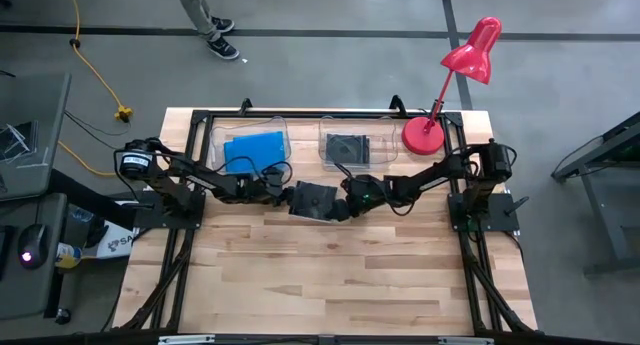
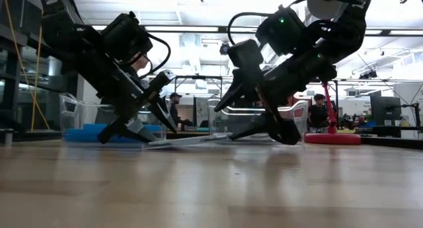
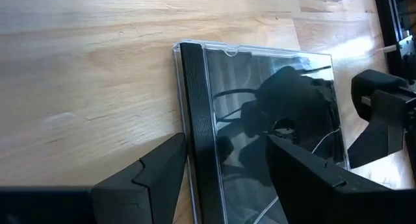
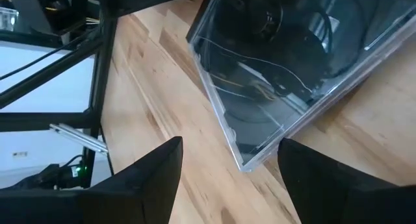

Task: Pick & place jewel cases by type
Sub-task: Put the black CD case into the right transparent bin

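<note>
Bare wooden table [image 1: 330, 275] fills the foreground nearest the camera, with nothing sorted or stray on that half. Both arms work at the far side. Left claw [image 3: 224, 178] stands wide, one finger on each side of the black case's ribbed spine edge, low at the table. Right claw [image 4: 231, 175] also stands wide, its fingers straddling a clear corner of the same case. Whether either finger presses the plastic cannot be told.

Two clear tubs sit along the back edge. The left tub [image 1: 215, 135] holds blue cases [image 1: 254, 148]; the right tub [image 1: 325, 135] holds at least one black case [image 1: 346, 148]. A red lamp [image 1: 455, 70] stands just beside it.

Black case [image 1: 314, 200] lies between the claws, in front of the tubs. Judgement: sorting is nearly done; this case remains to be lifted into the right tub.
</note>
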### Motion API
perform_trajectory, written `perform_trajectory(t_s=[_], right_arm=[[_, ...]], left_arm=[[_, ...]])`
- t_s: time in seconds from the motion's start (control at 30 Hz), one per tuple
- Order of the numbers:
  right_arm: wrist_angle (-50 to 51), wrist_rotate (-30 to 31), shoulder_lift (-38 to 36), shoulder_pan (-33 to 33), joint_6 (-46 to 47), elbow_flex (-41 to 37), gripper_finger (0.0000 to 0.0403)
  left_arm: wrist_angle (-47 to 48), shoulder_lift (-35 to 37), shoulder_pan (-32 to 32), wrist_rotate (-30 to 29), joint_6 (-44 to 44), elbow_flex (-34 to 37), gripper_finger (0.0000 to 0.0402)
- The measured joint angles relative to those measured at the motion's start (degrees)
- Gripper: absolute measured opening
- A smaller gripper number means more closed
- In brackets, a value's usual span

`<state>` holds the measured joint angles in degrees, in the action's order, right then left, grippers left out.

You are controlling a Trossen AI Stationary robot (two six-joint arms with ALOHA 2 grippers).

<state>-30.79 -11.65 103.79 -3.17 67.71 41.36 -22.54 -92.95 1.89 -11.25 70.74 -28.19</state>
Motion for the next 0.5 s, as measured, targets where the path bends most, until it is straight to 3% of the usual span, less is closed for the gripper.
perform_trajectory(t_s=[0.5], right_arm=[[-4.3, -2.7, -0.2, 0.2, -0.1, 0.1, 0.0240]], left_arm=[[-0.9, 0.0, 0.0, 0.2, 0.0, 0.0, 0.0211]])
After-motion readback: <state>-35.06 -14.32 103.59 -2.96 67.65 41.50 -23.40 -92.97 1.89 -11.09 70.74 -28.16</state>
